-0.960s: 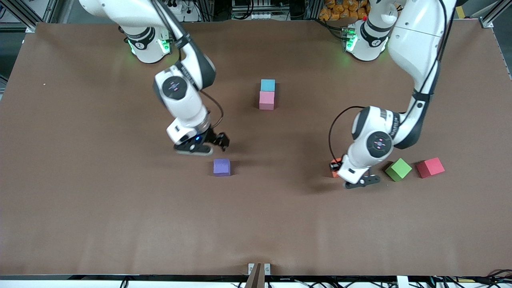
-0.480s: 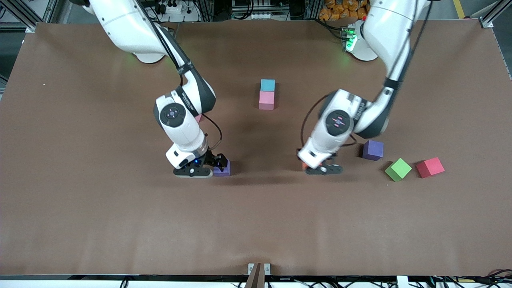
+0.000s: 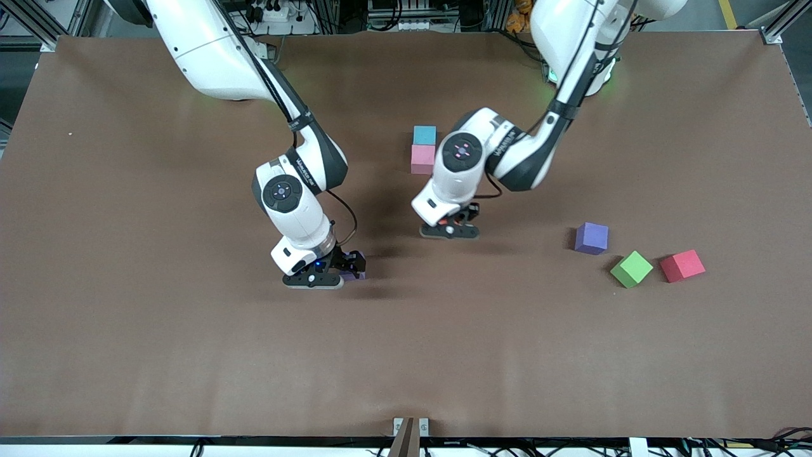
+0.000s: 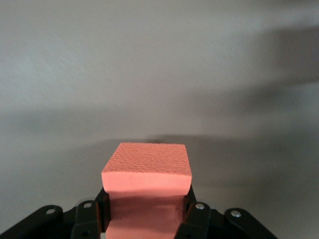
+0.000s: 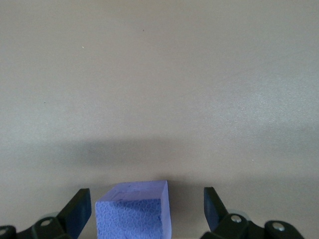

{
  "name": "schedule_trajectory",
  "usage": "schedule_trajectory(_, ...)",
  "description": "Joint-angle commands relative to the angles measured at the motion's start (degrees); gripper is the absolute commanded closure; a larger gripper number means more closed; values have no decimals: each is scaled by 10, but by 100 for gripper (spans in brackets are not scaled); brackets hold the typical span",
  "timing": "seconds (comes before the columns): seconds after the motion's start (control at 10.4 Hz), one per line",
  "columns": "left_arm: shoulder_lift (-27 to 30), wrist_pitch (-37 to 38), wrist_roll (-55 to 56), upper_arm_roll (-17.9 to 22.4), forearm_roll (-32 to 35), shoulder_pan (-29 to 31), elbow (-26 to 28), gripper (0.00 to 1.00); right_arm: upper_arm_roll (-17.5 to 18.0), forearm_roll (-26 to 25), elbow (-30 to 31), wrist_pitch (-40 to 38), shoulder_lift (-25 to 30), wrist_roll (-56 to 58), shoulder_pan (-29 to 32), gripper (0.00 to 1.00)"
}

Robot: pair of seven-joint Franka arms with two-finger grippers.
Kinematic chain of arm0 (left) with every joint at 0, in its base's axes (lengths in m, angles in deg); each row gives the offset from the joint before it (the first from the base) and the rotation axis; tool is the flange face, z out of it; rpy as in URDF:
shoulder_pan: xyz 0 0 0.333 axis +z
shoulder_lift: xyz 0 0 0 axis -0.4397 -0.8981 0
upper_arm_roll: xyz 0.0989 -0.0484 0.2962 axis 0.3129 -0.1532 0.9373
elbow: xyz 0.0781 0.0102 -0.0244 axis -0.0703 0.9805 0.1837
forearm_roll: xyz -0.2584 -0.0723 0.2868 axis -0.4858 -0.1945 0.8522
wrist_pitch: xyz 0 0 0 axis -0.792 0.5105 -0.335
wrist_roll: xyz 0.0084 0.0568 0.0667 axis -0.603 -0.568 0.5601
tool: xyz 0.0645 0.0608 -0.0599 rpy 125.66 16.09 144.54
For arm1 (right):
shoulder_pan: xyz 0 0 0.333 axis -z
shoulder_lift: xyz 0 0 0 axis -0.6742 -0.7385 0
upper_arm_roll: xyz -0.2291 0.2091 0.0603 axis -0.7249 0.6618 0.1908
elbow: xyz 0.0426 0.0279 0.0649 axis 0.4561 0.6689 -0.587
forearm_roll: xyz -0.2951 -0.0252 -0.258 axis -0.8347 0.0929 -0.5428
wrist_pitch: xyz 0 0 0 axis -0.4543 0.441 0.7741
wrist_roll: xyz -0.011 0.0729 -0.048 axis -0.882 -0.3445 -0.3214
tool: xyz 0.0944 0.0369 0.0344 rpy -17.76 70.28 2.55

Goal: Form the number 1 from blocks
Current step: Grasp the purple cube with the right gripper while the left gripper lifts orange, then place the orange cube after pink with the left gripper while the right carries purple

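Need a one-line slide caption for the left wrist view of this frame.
Left gripper shut on the orange block, carried above the bare brown table.

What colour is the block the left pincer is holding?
Orange block, shown best in the left wrist view.

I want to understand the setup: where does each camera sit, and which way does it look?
Front view: high across the table, facing both arms.
Left wrist view: on the left arm, looking past the left hand shut on the orange block.
Right wrist view: on the right arm, open right hand around a purple block.
That purple block shows in front too.
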Motion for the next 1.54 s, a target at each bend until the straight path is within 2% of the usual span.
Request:
schedule_trajectory(0.0,-8,10,33,-23,-10,-11,2,100,5,3,-3,17,-7,-3,4,0)
schedule_trajectory(0.48,-25,10,47,-24,-10,-46,2,100,5,3,8,26,-19,7,-22,0)
schedule_trajectory(0.86,-33,10,65,-32,-10,-47,2,100,5,2,62,92,-18,40,-17,0)
schedule_trajectory(0.96,-33,11,66,-36,-10,-47,3,100,4,3,61,89,-18,40,-15,11)
schedule_trajectory(1.06,-32,14,73,-39,-10,-47,4,100,5,4,60,88,-18,38,-14,28)
schedule_trajectory(1.15,-31,25,76,-44,-10,-47,4,100,5,6,60,87,-17,37,-14,40)
schedule_trajectory(1.34,-30,44,79,-54,-10,-44,9,100,5,9,59,86,-14,37,-15,55)
schedule_trajectory(1.44,-29,47,79,-55,-9,-45,11,100,6,10,59,85,-11,36,-15,58)
